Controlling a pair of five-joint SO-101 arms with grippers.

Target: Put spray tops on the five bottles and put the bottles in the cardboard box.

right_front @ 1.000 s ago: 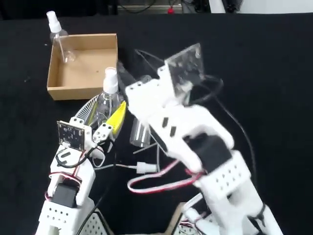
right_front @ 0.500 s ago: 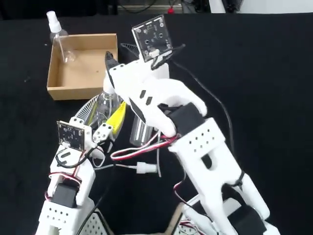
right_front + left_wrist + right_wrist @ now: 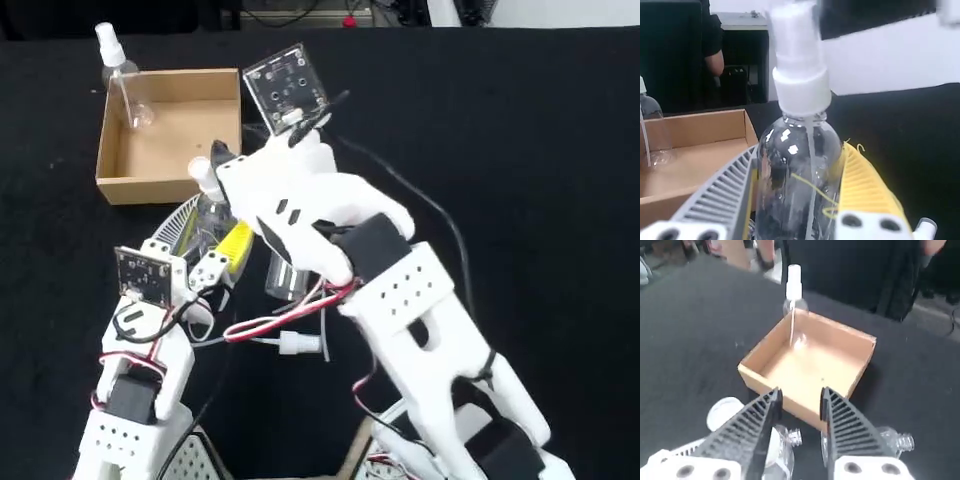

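Fingers (image 3: 720, 200) of the left gripper (image 3: 218, 218) are clamped on the bottle (image 3: 795, 185), held just in front of the cardboard box (image 3: 120, 185) with a spray top (image 3: 797, 75) on its neck. The right gripper (image 3: 800, 392) is poised beside that top, fingers (image 3: 757, 427) apart. Met off-centre, the top could be knocked askew or the bottle levered loose. Since a second ago the right arm is swung boxward, and the top is tipped toward it.

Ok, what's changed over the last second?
The right arm swung from the table's middle toward the cardboard box; its open right gripper now hangs beside the bottle held in the left gripper. Nothing was grasped or released. Unmoved: the left gripper, the capped bottle at the box's far corner, the loose spray top.
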